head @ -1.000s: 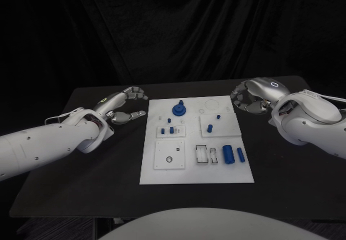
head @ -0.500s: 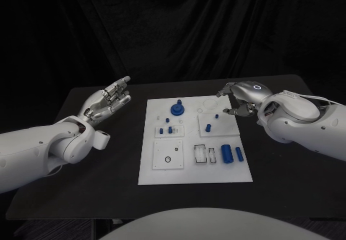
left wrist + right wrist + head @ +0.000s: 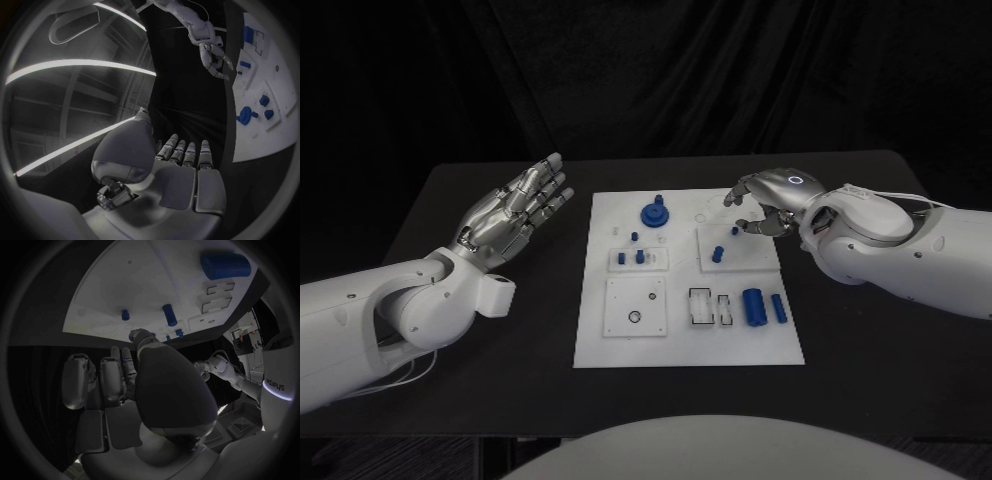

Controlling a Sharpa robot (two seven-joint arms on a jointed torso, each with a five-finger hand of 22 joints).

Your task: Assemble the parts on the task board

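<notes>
The white task board (image 3: 689, 350) lies mid-table. On it stand a blue knob on a post (image 3: 655, 215), small blue pegs (image 3: 640, 257) and a taller peg (image 3: 718, 254), while two blue cylinders (image 3: 754, 307) lie near its right edge. My right hand (image 3: 769, 205) hovers over the board's far right part, fingers curved downward above a small peg (image 3: 734, 233), with nothing in it. In the right wrist view the fingers (image 3: 109, 377) point at the board (image 3: 125, 280) and its pegs (image 3: 169, 314). My left hand (image 3: 516, 205) is raised left of the board, flat, fingers stretched out.
Two empty rectangular slots (image 3: 713, 307) sit beside the cylinders, and a square plate with a round hole (image 3: 638, 305) lies on the board's left half. The left wrist view has the board (image 3: 256, 135) and my right hand (image 3: 215, 57) beyond the outstretched fingers (image 3: 187, 155).
My left hand has uncurled into a flat spread and lifted. My right hand has moved from beside the board's far right corner inward, over the board.
</notes>
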